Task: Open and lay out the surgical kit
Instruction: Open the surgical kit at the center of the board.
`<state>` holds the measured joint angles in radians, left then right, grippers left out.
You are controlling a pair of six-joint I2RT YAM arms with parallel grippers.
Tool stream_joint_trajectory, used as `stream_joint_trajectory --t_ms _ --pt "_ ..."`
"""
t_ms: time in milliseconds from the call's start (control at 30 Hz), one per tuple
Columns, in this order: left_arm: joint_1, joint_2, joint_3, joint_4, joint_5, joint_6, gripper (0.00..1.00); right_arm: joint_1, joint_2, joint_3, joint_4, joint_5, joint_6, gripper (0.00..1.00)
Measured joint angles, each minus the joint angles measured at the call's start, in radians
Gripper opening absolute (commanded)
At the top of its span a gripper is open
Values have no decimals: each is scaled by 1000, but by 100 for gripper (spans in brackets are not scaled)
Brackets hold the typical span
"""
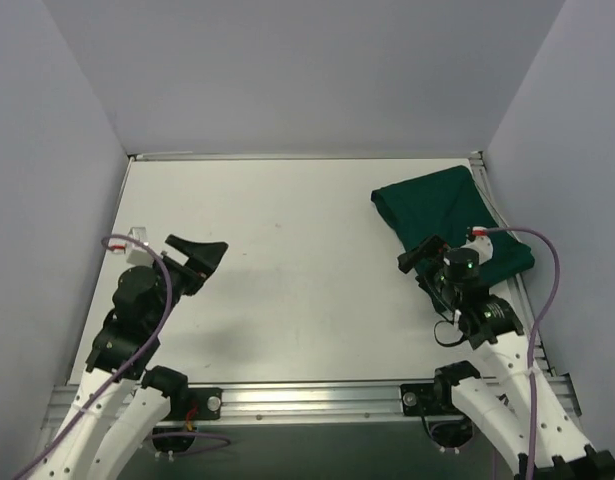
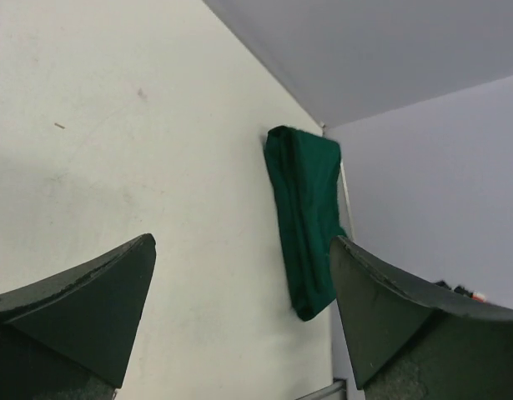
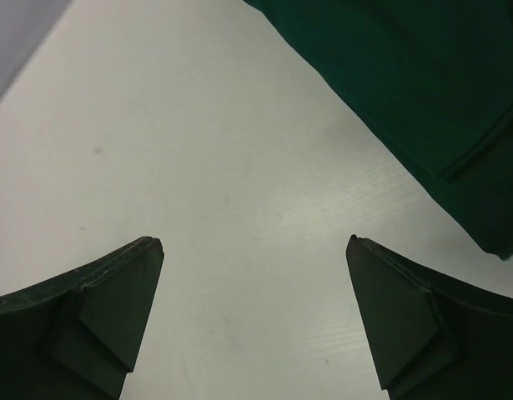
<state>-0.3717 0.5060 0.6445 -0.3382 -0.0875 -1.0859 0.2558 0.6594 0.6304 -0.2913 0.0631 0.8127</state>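
Observation:
The surgical kit is a folded dark green cloth bundle (image 1: 452, 215) lying shut at the far right of the white table. It also shows in the left wrist view (image 2: 304, 208) and at the top right of the right wrist view (image 3: 423, 92). The mesh tray and metal instruments are hidden. My left gripper (image 1: 199, 256) is open and empty at the left side, far from the bundle. My right gripper (image 1: 423, 258) is open and empty, just at the bundle's near left edge, above bare table. In the wrist views both pairs of fingers (image 2: 98, 300) (image 3: 114, 292) stand wide apart.
Grey walls (image 1: 307, 70) close in the table on the left, back and right. A metal rail (image 1: 317, 400) runs along the near edge between the arm bases. A purple cable (image 1: 547, 270) loops off the right arm beside the bundle.

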Motion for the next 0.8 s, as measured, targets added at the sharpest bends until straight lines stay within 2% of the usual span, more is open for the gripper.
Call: stream_joint_trajectory --t_ms 167,267,333,433,633,667,700,800 --pt "0 108 108 -50 129 167 94 0 180 79 -75 42 -70 99" --pt "0 121 106 -51 211 218 100 0 344 215 -27 74 -155 94" --pt "0 127 97 -48 260 237 86 0 453 291 43 98 -205 89" --pt "0 134 73 -47 316 267 80 0 624 406 130 121 -273 86" --pt "0 156 59 -47 362 322 53 0 992 675 246 183 -364 81" --pt "-1 160 59 -48 366 332 44 0 1041 708 268 193 -375 79" --pt "-1 164 59 -48 368 340 39 -1 1085 732 289 204 -385 76" --pt "-6 179 60 -48 373 361 23 -6 1191 780 327 240 -420 43"
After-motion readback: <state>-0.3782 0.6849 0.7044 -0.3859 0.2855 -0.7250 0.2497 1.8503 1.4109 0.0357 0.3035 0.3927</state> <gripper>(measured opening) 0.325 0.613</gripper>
